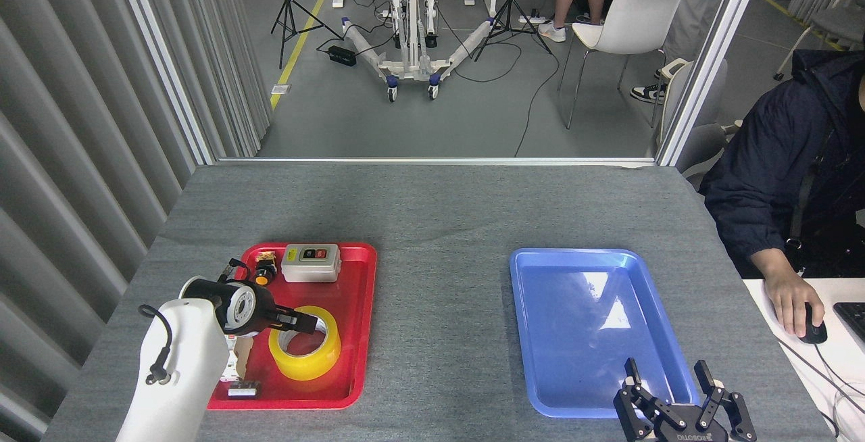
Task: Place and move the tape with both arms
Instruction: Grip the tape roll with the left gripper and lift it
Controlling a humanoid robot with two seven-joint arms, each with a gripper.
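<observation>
In the red tray (pixel 358 307), at its 6 o'clock end, the tape (pixel 305 354) lies flat. Left gripper (pixel 302 322) sits over the roll's 11 o'clock rim; cannot tell how its jaws stand. Right gripper (pixel 665 378), jaws spread, overlaps the blue tray (pixel 581 320) at 5 o'clock.

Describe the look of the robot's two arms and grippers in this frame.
The left arm has a smooth white casing with a thin black cable looped on it, then a black wrist with a silvery ring. The left gripper is black. The right gripper is black, two-fingered, with white ROBOTIQ lettering.
</observation>
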